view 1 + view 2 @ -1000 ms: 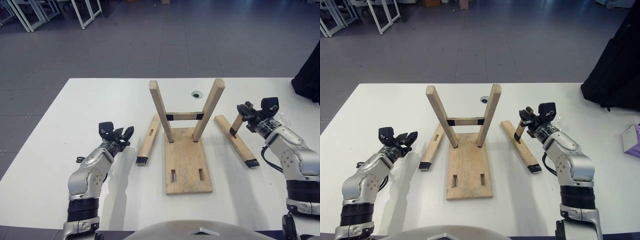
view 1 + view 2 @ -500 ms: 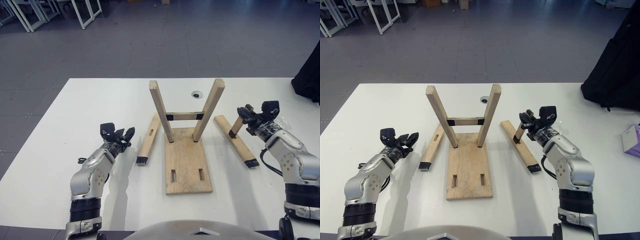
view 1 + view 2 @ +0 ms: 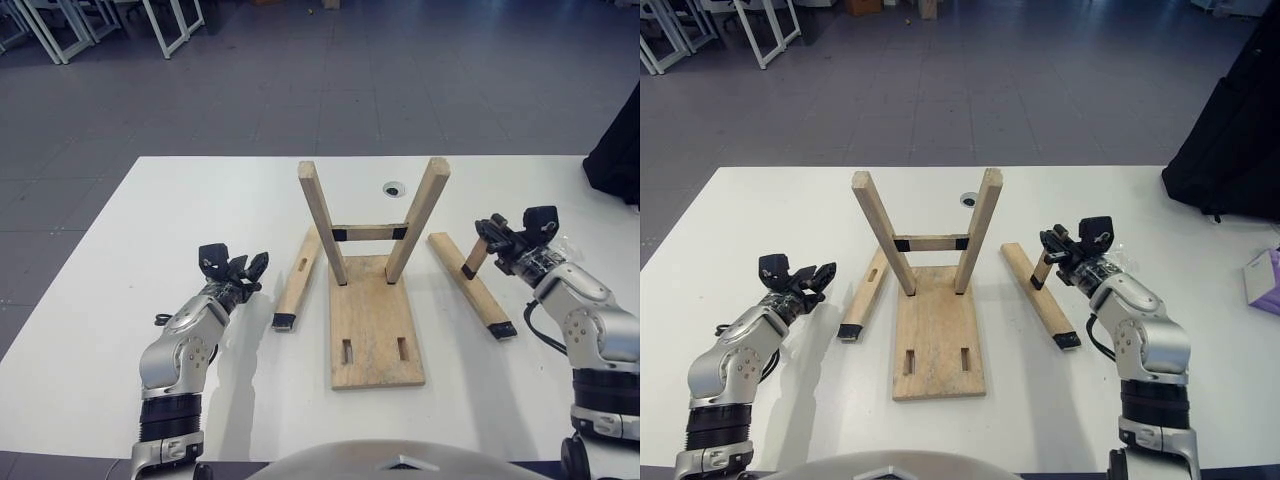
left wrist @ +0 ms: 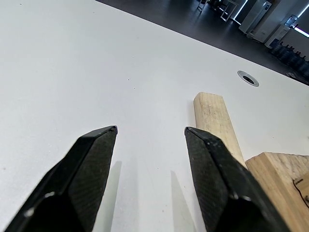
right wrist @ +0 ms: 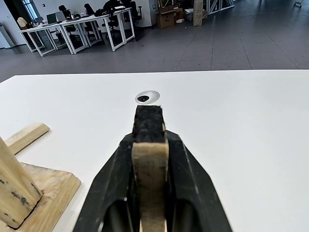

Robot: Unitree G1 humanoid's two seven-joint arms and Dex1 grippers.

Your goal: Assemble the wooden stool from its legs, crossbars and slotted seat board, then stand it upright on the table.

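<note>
The slotted seat board (image 3: 375, 325) lies flat mid-table, a pale rectangular plank with visible grain and two small rectangular slots open near its front end. Two square-section legs (image 3: 322, 222) stand in its far end, splaying outward, joined by a thin crossbar (image 3: 368, 232) with dark-wrapped ends. A loose leg (image 3: 298, 278) lies just left of the board, slot cut in its side and a black cap on the near end. Another loose leg (image 3: 472, 283) lies off to the right, also black-capped. The right gripper (image 3: 492, 236) has its black fingers pinched on either side of a short crossbar (image 3: 473, 259), which is raw wood with dark ends. That bar is tilted, and its lower end is down at the right loose leg (can't tell if it's actually touching). The left gripper (image 3: 248, 265) hovers over bare tabletop near the left loose leg, its textured wedge-shaped fingers (image 4: 91, 159) spread apart with nothing between them. The table (image 3: 150, 220) is smooth and white, with a round cable hole (image 3: 393, 187) behind the stool.
</note>
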